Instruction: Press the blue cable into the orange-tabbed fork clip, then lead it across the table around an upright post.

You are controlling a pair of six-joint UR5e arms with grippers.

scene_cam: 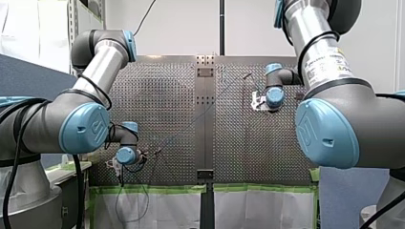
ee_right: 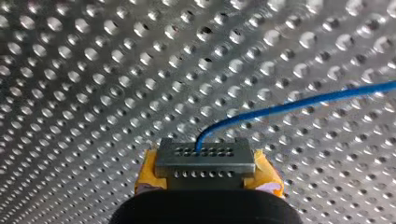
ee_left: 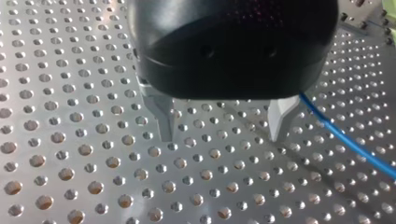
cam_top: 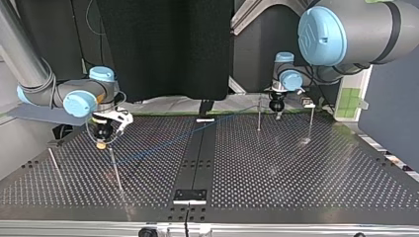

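So my right gripper [ee_right: 205,161] is clamped down on the block at the end of the blue cable [ee_right: 289,106]. The yellow pads [ee_right: 268,177] sit on either side of a grey block with little holes in it, and the cable pops out of the middle of that, then curves off sideways just above the perforated table [ee_right: 93,70].

My left gripper [ee_left: 223,128] has its metal fingers [ee_left: 163,122] spread wide with nothing between them. The cable runs past the outside of one finger, right beside it, and I can't tell whether it touches.

In the top view the cable stretches as a low diagonal line from my right gripper at the view's left toward my left gripper at the far right. A thin upright post [cam_top: 259,114] stands just beside my left gripper, with another post [cam_top: 310,123] a bit further right.
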